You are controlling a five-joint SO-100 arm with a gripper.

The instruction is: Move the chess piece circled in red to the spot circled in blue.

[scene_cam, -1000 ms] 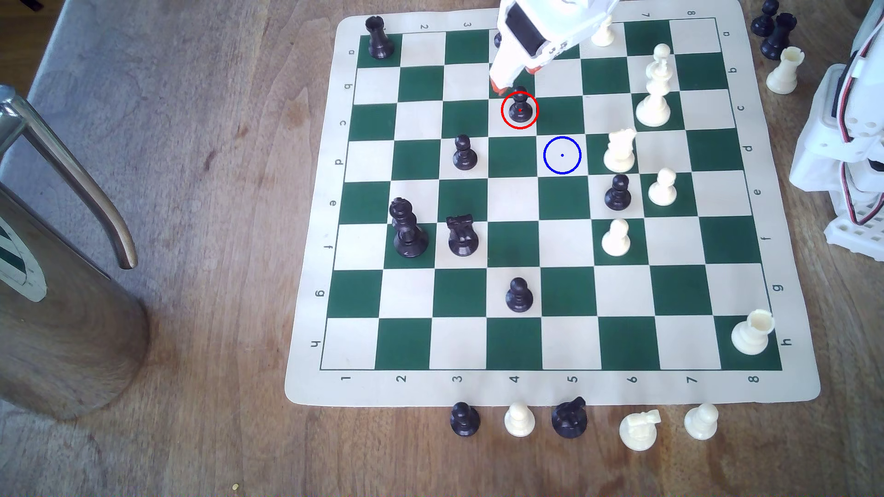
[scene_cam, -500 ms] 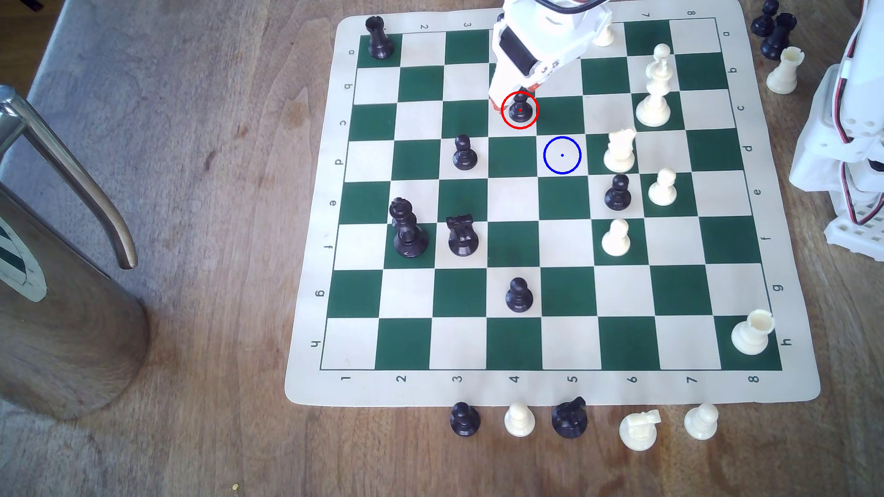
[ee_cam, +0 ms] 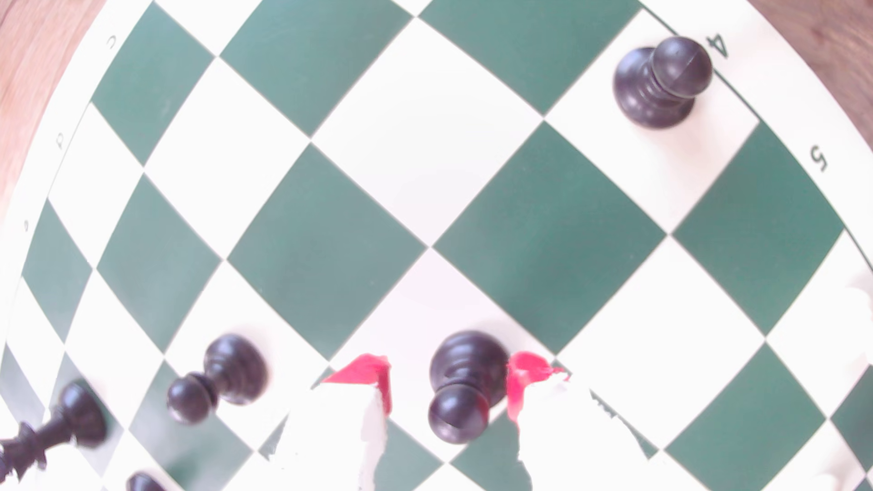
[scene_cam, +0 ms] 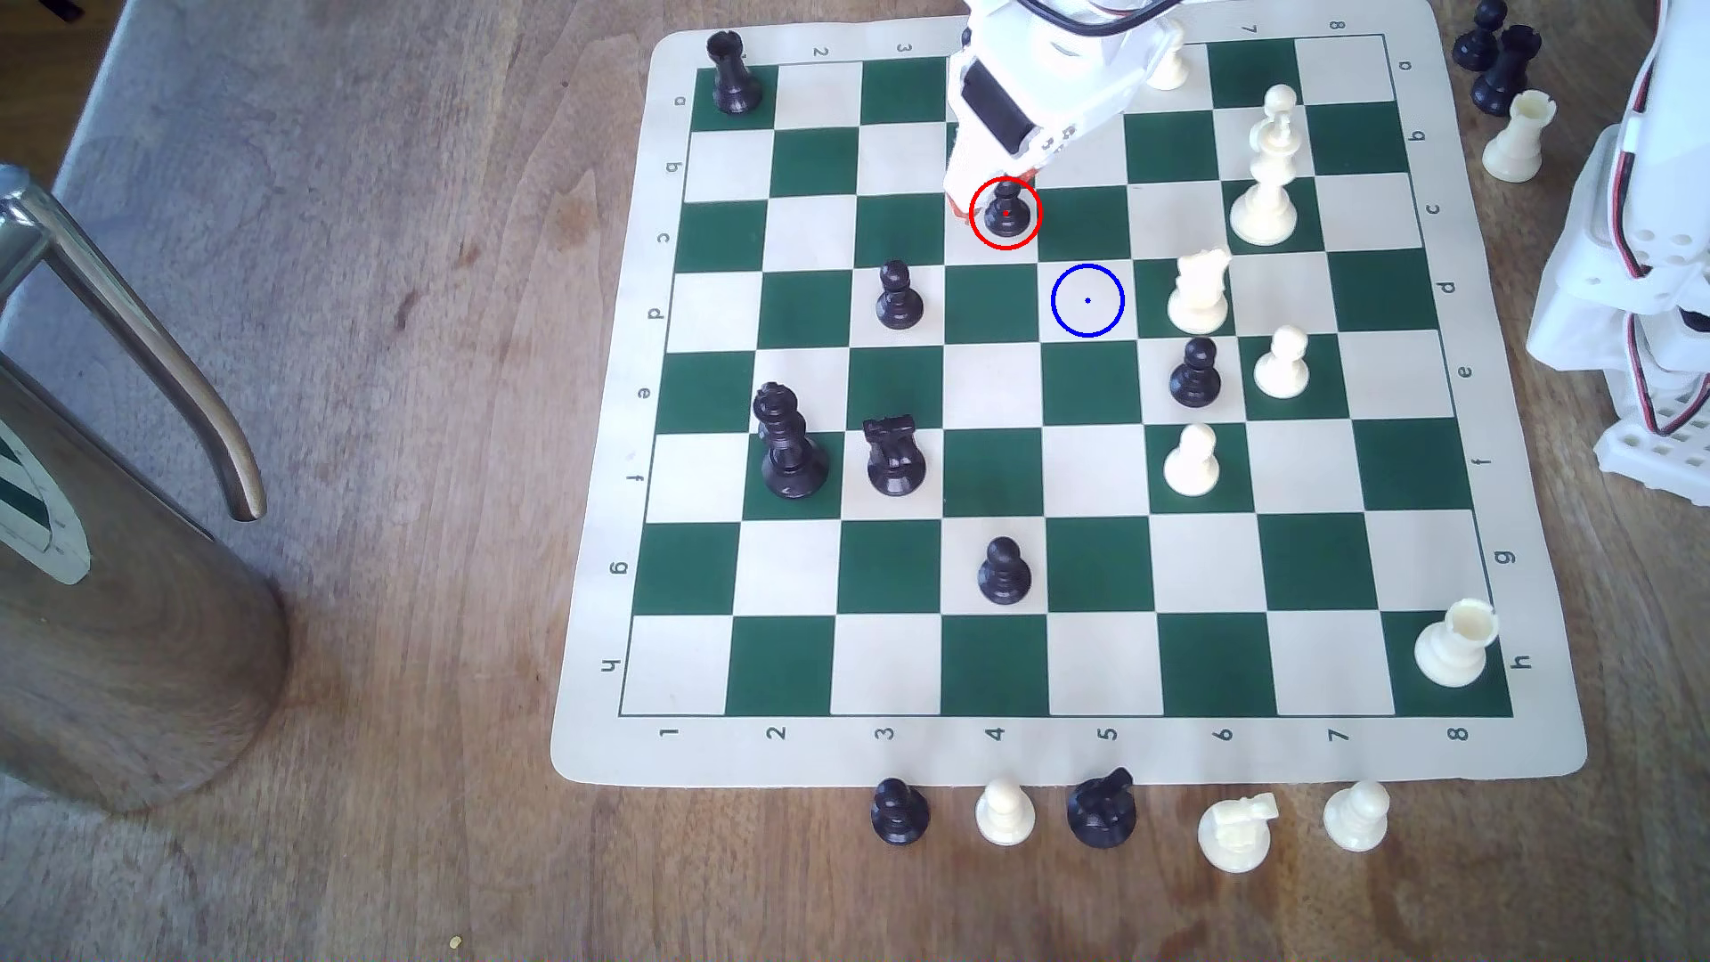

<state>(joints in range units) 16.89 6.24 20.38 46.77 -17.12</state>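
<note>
The chess piece circled in red (scene_cam: 1007, 211) is a black pawn standing upright on a cream square in the upper middle of the green-and-cream board mat (scene_cam: 1064, 749). My gripper (scene_cam: 997, 191) has come down over it from the far side. In the wrist view the pawn (ee_cam: 465, 377) stands between the red-tipped fingers (ee_cam: 373, 377), with a gap on one side and the other tip close to its base. The gripper (ee_cam: 449, 382) is open. The spot circled in blue (scene_cam: 1087, 301) is a bare cream square one step diagonally toward the exterior view's lower right.
A black pawn (scene_cam: 898, 296) stands to the exterior view's left of the spot and a white knight (scene_cam: 1198, 291) just to its right. A tall white piece (scene_cam: 1266, 171) is further right. A metal jug (scene_cam: 111, 555) stands off the mat at left, and the arm's base (scene_cam: 1647, 277) at right.
The gripper has dropped straight down around the ringed pawn. The pawn has not moved.
</note>
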